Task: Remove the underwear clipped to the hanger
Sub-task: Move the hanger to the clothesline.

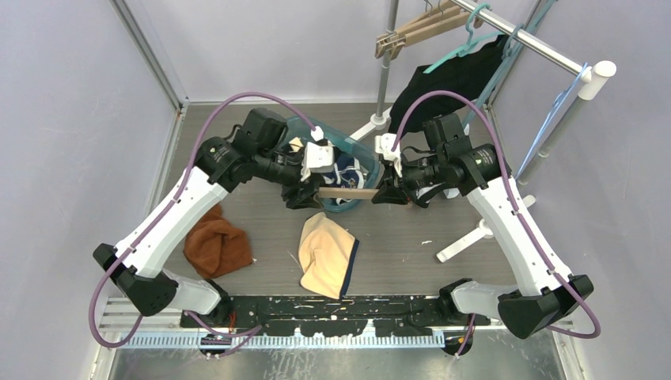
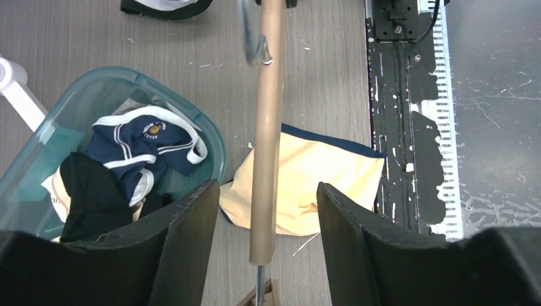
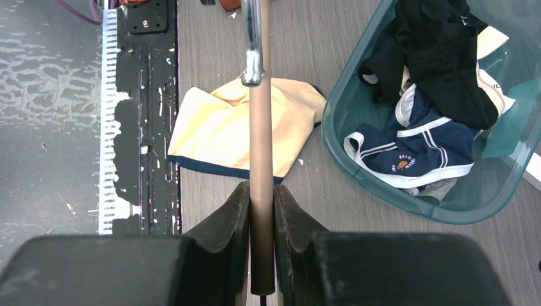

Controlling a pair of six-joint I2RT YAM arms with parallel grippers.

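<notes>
A brown wooden hanger bar (image 1: 348, 192) is held level above the table between my two grippers. My right gripper (image 3: 261, 207) is shut on one end of the bar (image 3: 260, 140). My left gripper (image 2: 268, 191) is open, its jaws on either side of the bar's other end (image 2: 265, 146) without touching it. A wooden clip (image 2: 263, 297) shows below that end with nothing in it. A cream underwear with navy trim (image 1: 327, 255) lies flat on the table below the hanger; it also shows in the left wrist view (image 2: 325, 185) and the right wrist view (image 3: 217, 134).
A teal bin (image 1: 358, 149) behind the hanger holds navy-white (image 2: 143, 143) and black underwear. A brown cloth (image 1: 215, 245) lies at the left. A clothes rack (image 1: 546, 47) with hangers and a black garment (image 1: 455, 79) stands at the back right, its white feet (image 1: 467, 241) on the table.
</notes>
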